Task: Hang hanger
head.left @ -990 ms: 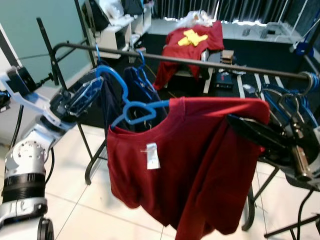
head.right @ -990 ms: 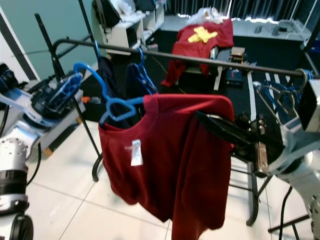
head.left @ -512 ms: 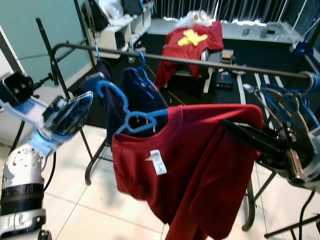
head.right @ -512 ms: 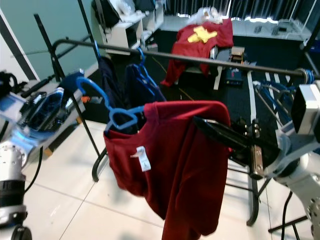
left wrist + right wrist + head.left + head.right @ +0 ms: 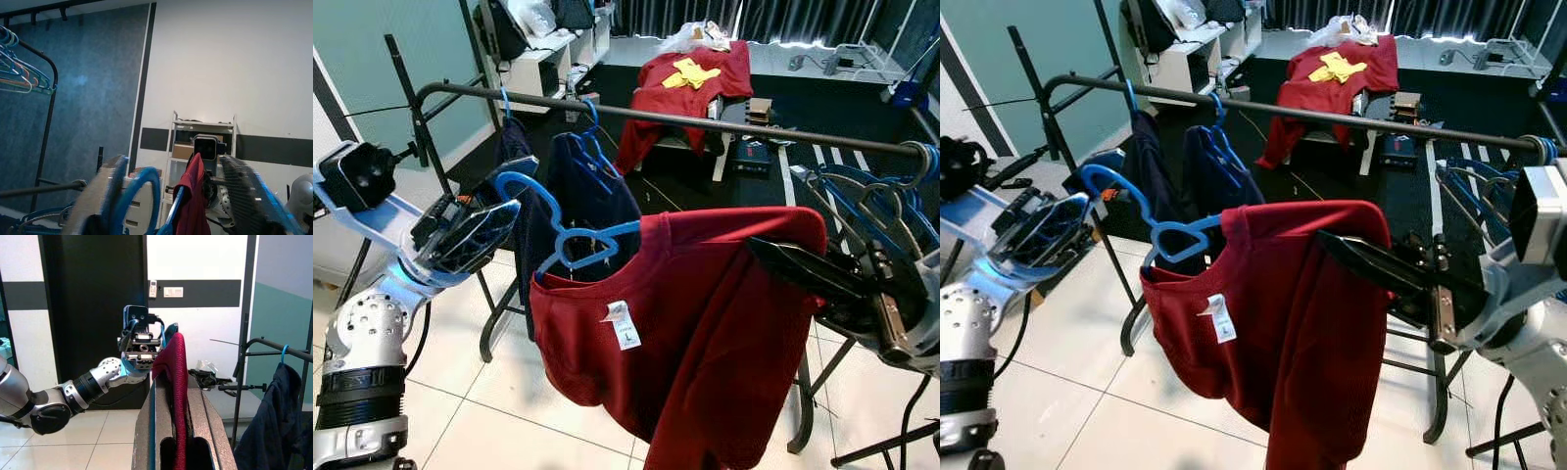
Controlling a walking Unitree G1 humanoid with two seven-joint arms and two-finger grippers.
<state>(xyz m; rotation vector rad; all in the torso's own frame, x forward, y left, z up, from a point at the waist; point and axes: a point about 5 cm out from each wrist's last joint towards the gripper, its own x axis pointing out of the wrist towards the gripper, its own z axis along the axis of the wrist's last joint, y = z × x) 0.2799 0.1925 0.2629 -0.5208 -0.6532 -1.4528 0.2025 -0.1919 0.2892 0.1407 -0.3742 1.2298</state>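
- Left eye view: the blue hanger point(image 5: 570, 231) carrying the red shirt point(image 5: 695, 323) is held below and in front of the rack rail point(image 5: 705, 119). Its hook is between the left end effector's open fingers, not yet gripped, so the hook must be raised up and away from the robot to reach the rail. The hanger's long axis runs roughly along the rail, toward the right end effector point(image 5: 803, 269).
- Right eye view: the right end effector point(image 5: 1371, 262) is seen clamped on the shirt's far shoulder. In the way are the dark garments point(image 5: 1185, 186) already hung on the rail — just behind the hook — and a cluster of spare hangers point(image 5: 1489, 196) at the rail's right end.
- Left wrist view: the blue hook is seen between the fingers point(image 5: 244, 196), the red cloth beyond.
- Right wrist view: red fabric is pinched between the closed fingers point(image 5: 205, 426); the left arm is nearer the hook.
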